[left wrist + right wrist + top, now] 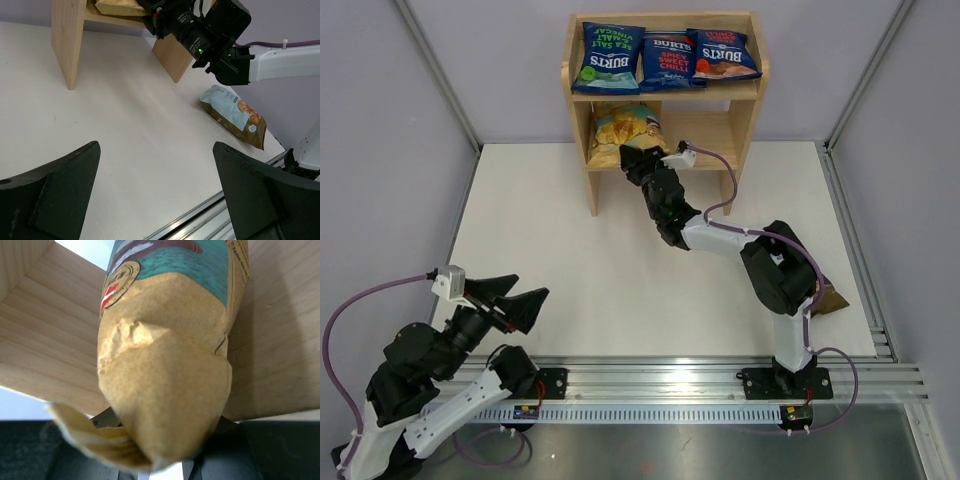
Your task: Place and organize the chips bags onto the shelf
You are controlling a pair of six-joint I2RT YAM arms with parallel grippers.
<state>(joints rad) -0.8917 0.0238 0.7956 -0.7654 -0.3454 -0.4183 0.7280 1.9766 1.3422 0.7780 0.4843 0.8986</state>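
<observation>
Tan bag (pixel 620 125) inside wooden shelf (pixel 665 95)

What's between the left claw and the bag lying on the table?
Nothing: the left wrist view shows bare table between the left gripper and the light-blue bag.

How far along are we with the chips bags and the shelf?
Done: three small dark-blue crinkly Burts bags sit side by side on the top tier of the light wooden two-tier shelf. In hand: the right gripper is shut on the larger tan bag, at the lower tier. Remaining: the light-blue-and-brown bag lies on the white table by the right arm; the left gripper is open and empty.
</observation>
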